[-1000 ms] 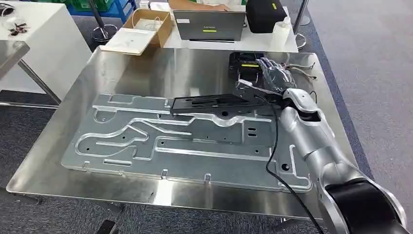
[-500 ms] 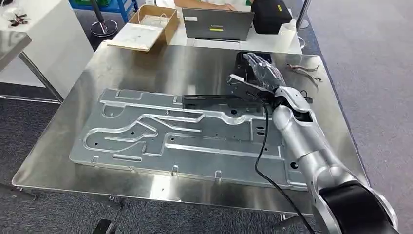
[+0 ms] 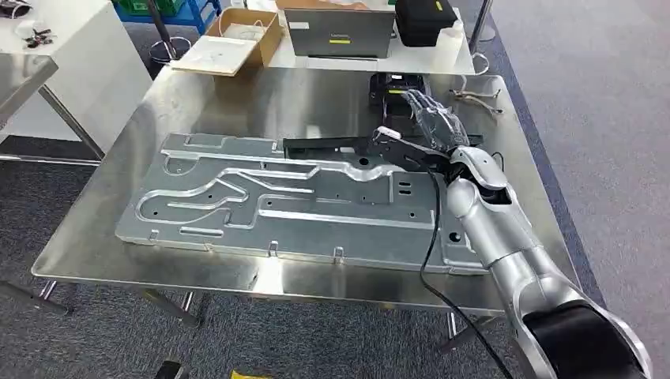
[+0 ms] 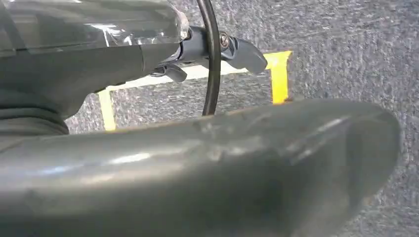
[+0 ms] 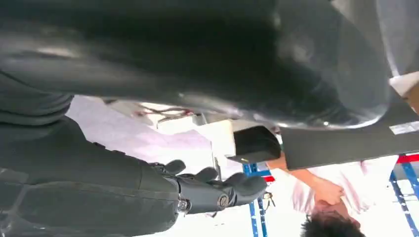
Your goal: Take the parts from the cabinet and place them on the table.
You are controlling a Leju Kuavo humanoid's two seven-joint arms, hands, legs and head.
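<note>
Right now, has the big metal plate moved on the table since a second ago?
No. The metal plate lies the same against the table's front edge; only the camera has shifted.

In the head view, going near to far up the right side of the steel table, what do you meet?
Large stamped metal panel → long black part with the right hand on it → black box by the table's far edge → laptop on the white table behind.

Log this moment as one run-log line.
right hand: open and empty, at long black plastic part | over large stamped silver metal plate | steel table
</note>
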